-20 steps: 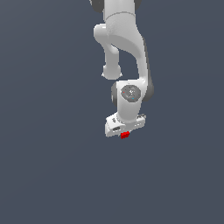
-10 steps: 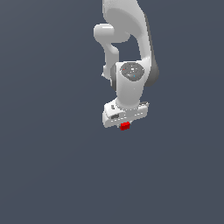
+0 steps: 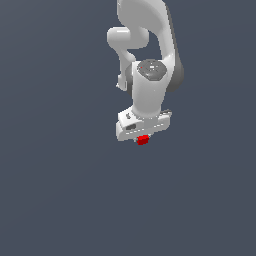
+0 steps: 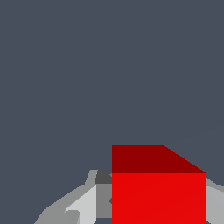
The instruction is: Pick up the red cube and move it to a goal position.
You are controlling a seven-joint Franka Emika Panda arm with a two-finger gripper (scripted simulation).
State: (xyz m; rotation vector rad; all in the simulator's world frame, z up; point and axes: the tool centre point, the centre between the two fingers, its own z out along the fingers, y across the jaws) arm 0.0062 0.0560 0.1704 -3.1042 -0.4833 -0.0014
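Observation:
The red cube (image 3: 143, 140) is a tiny bright red block held right under the white hand of the arm, near the middle of the exterior view. My gripper (image 3: 142, 138) is shut on the cube, and its fingers are mostly hidden behind the hand there. In the wrist view the red cube (image 4: 158, 188) fills the space between the two grey fingers (image 4: 74, 208), which sit against its sides. The cube hangs in the air with only plain grey behind it.
The white arm (image 3: 150, 60) reaches down from the top of the exterior view. Everything else is a uniform dark grey surface (image 3: 55, 190). No goal marker shows in either view.
The arm has drawn upward in the exterior view, carrying the red cube with it. The cube stays in the same place between the fingers.

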